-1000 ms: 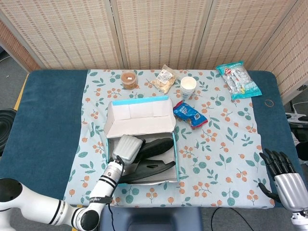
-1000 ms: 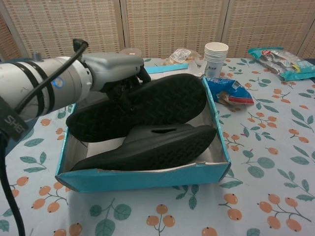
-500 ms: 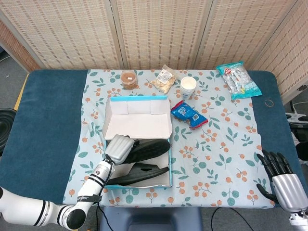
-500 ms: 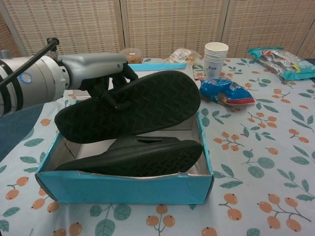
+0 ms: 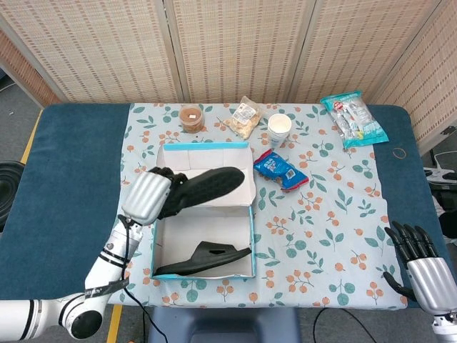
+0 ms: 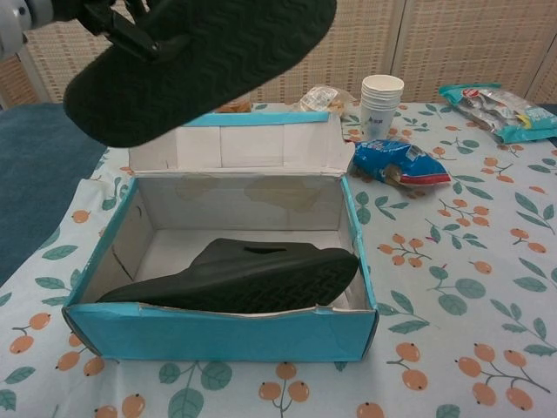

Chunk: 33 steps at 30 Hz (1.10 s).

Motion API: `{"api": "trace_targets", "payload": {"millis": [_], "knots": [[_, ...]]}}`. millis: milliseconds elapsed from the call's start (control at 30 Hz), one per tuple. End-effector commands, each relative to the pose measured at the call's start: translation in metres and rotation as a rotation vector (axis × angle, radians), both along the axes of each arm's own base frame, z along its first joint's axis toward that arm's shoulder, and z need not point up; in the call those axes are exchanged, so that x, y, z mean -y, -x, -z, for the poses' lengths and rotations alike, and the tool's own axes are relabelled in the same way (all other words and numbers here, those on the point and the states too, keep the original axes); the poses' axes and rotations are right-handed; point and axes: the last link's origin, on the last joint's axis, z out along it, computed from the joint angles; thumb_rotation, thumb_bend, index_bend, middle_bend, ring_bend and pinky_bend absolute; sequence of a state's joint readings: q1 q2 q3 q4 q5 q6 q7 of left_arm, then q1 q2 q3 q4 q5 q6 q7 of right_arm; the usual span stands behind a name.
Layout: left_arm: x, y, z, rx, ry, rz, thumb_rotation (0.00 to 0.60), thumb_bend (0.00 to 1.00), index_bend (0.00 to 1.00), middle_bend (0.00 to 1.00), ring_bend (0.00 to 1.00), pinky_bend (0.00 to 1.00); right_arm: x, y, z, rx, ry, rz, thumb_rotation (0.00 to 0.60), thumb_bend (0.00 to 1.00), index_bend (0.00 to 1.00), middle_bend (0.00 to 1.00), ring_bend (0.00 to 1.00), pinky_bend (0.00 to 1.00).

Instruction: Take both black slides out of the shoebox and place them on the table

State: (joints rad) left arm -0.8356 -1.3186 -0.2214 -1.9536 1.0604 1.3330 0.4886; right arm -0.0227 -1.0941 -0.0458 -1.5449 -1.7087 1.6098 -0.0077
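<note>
One black slide (image 5: 208, 184) is now up out of the shoebox (image 5: 203, 270), held in the air by the left hand (image 5: 146, 197), which grasps its heel end; 0.5 s ago it was still low over the box, touching the other slide. In chest view its ribbed sole (image 6: 202, 59) faces the cam, well above the box. Box looks shifted a bit vs. earlier, lid flap folded open at the back. 2nd black slide (image 5: 203, 259) lies inside on its side, along the front wall, alone in the box. Right hand (image 5: 421, 268) sits at the table's near right edge w/ fingers spread, holding nothing, same as before. Behind the box: paper cup stack (image 6: 381, 104), blue snack bag (image 6: 399, 163), both on the floral cloth (image 5: 321, 236).
</note>
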Motion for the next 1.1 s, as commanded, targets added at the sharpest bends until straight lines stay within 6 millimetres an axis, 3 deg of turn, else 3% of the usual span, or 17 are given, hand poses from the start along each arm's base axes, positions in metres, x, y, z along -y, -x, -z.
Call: {"api": "trace_targets", "payload": {"millis": [33, 133, 267, 333, 367, 467, 567, 633, 933, 1100], "knots": [[-0.038, 0.065, -0.038, -0.131, -0.333, -0.062, 0.600, 0.54, 0.70, 0.65, 0.40, 0.43, -0.001, 0.000, 0.000, 0.001, -0.001, -0.002, 0.600, 0.16, 0.00, 0.00, 0.00, 0.00], [-0.058, 0.106, -0.046, -0.214, -0.417, -0.154, 0.600, 0.53, 0.69, 0.65, 0.39, 0.42, -0.001, -0.001, 0.001, -0.001, -0.009, -0.005, 0.600, 0.16, 0.00, 0.00, 0.00, 0.00], [-0.063, 0.118, -0.046, -0.242, -0.432, -0.171, 0.600, 0.52, 0.69, 0.64, 0.39, 0.40, -0.001, -0.001, 0.002, -0.003, -0.011, -0.006, 0.600, 0.16, 0.00, 0.00, 0.00, 0.00], [-0.073, 0.143, -0.046, -0.298, -0.441, -0.221, 0.600, 0.50, 0.68, 0.64, 0.38, 0.38, -0.001, -0.002, 0.004, -0.007, -0.020, -0.009, 0.600, 0.16, 0.00, 0.00, 0.00, 0.00], [-0.080, 0.175, -0.045, -0.422, -0.474, -0.289, 0.600, 0.50, 0.67, 0.63, 0.38, 0.36, -0.002, -0.003, 0.006, -0.009, -0.034, -0.010, 0.600, 0.16, 0.00, 0.00, 0.00, 0.00], [-0.088, 0.202, -0.032, -0.517, -0.521, -0.327, 0.600, 0.49, 0.64, 0.58, 0.35, 0.34, -0.001, -0.003, 0.006, -0.009, -0.045, -0.007, 0.600, 0.16, 0.00, 0.00, 0.00, 0.00], [-0.092, 0.221, -0.013, -0.548, -0.473, -0.416, 0.600, 0.48, 0.56, 0.45, 0.26, 0.29, -0.001, -0.003, 0.008, -0.013, -0.055, -0.007, 0.600, 0.16, 0.00, 0.00, 0.00, 0.00], [-0.093, 0.227, -0.004, -0.549, -0.451, -0.453, 0.600, 0.48, 0.51, 0.39, 0.22, 0.28, -0.001, -0.003, 0.008, -0.013, -0.061, -0.007, 0.600, 0.16, 0.00, 0.00, 0.00, 0.00], [-0.096, 0.242, 0.027, -0.568, -0.381, -0.525, 0.600, 0.47, 0.44, 0.30, 0.18, 0.28, -0.002, -0.002, 0.005, -0.004, -0.061, -0.004, 0.600, 0.16, 0.00, 0.00, 0.00, 0.00], [-0.091, 0.254, 0.041, -0.579, -0.299, -0.600, 0.600, 0.46, 0.34, 0.16, 0.12, 0.27, -0.002, -0.002, 0.004, -0.002, -0.055, -0.003, 0.600, 0.16, 0.00, 0.00, 0.00, 0.00]]}}
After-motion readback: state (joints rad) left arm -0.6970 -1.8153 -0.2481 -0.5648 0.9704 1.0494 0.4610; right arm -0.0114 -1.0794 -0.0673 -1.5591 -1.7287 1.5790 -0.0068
